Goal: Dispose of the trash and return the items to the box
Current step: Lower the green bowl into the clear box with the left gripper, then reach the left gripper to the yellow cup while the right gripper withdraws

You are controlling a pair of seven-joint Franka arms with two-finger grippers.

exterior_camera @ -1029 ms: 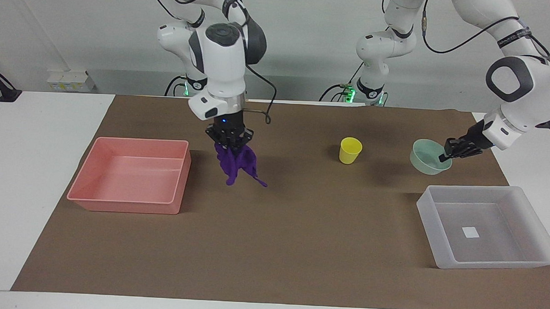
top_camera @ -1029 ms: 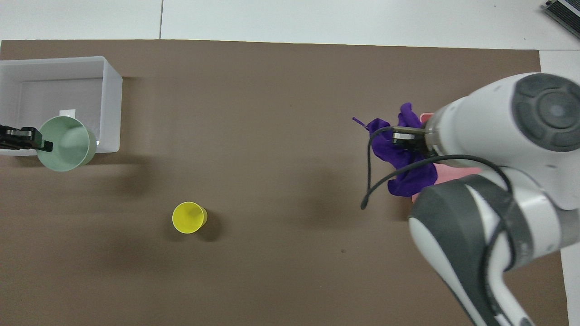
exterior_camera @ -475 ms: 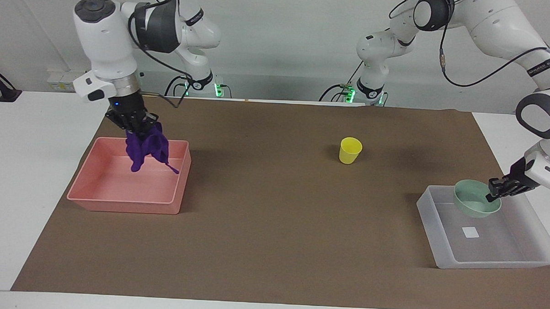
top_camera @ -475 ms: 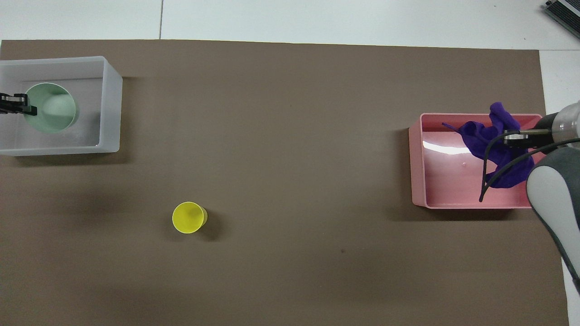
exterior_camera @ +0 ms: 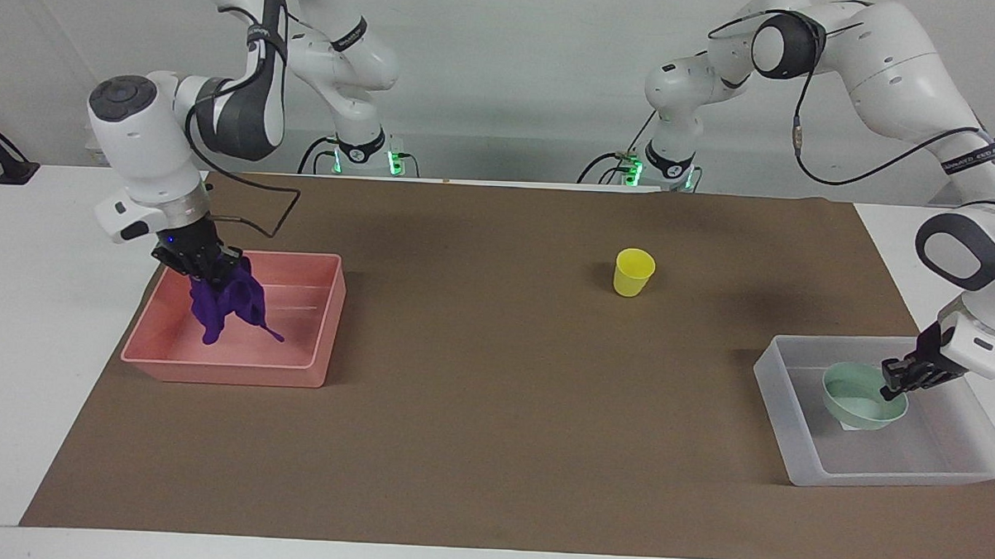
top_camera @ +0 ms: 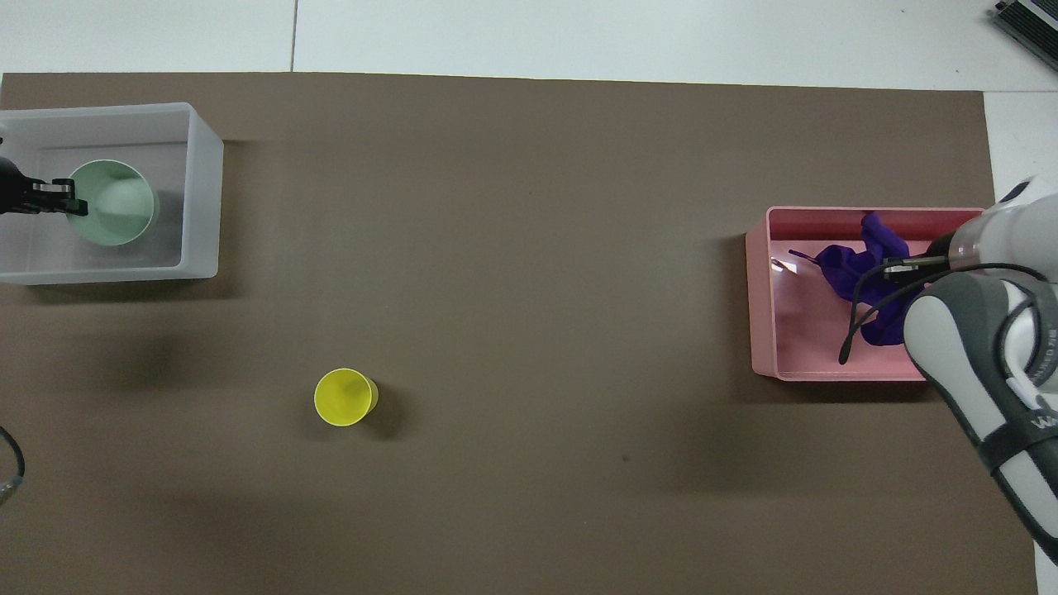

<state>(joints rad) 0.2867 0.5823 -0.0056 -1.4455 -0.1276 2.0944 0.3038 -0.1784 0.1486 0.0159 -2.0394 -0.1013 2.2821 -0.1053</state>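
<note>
Right claw [exterior_camera: 216, 271] grips rag [exterior_camera: 223, 303] in pink bin [exterior_camera: 229, 368]; left claw [exterior_camera: 892, 389] grips bowl [exterior_camera: 856, 400] in box [exterior_camera: 888, 475]; cup [exterior_camera: 633, 272] remains on bench.

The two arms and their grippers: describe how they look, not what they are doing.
Both arms have glossy white rounded shells with dark grey joint bands and round grey end caps. Thin black cables loop loosely along each. The left gripper and the right gripper are small black linkage hands; a blue light glows at the right wrist, green lights at both bases.
</note>
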